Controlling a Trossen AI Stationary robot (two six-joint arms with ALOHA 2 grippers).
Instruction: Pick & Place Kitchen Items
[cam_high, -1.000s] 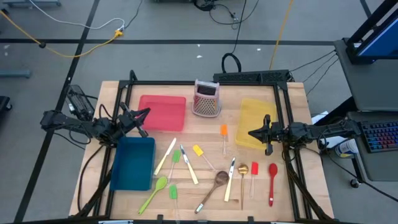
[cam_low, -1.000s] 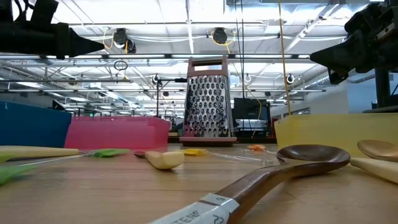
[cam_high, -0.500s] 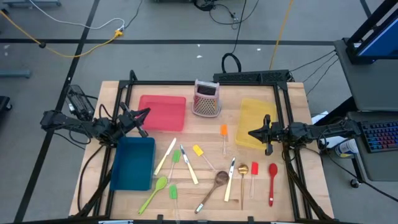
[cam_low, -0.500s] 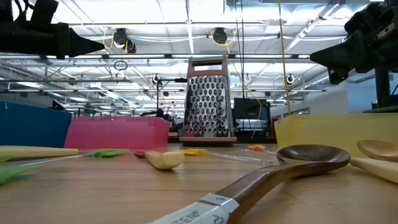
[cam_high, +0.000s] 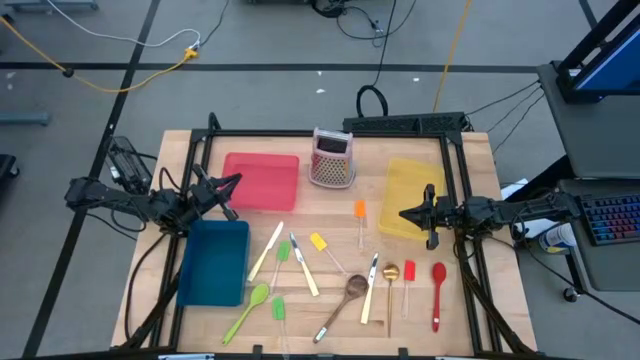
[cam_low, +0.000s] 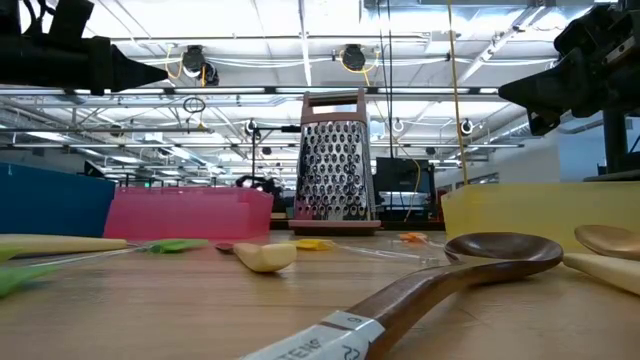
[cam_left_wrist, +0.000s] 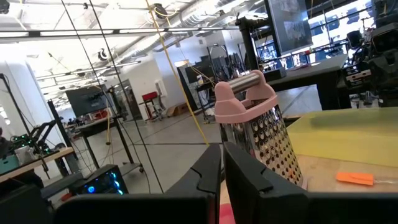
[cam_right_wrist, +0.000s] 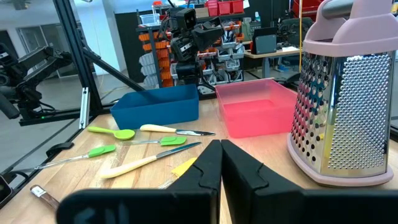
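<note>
left gripper (cam_high: 232, 182): left-centre of the high view, over the seam between the red tray (cam_high: 262, 181) and the blue bin (cam_high: 214, 262). Fingers pressed together, nothing in them.
right gripper (cam_high: 408, 213): right-centre, over the yellow tray's (cam_high: 408, 190) inner edge. Fingers together, empty.
grater (cam_high: 333, 158): upright at top centre, between the red and yellow trays.
utensils: all flat on the wood table (cam_high: 470, 300), lower-centre of the frame, none in a tray.
left cluster: green spoon (cam_high: 247, 311), cream-handled knives (cam_high: 266, 250) and (cam_high: 304, 268), green spatulas (cam_high: 283, 254) and (cam_high: 279, 311), just right of the blue bin.
middle: yellow spatula (cam_high: 319, 243), orange spatula (cam_high: 360, 211) nearest the yellow tray, wooden spoon (cam_high: 345, 299) angled.
right cluster: third knife (cam_high: 369, 292), gold spoon (cam_high: 391, 273), red spatula (cam_high: 409, 270), red spoon (cam_high: 438, 290) at far right.
hedge: clear handles of the small spatulas are barely visible, so their exact lie is uncertain.
</note>
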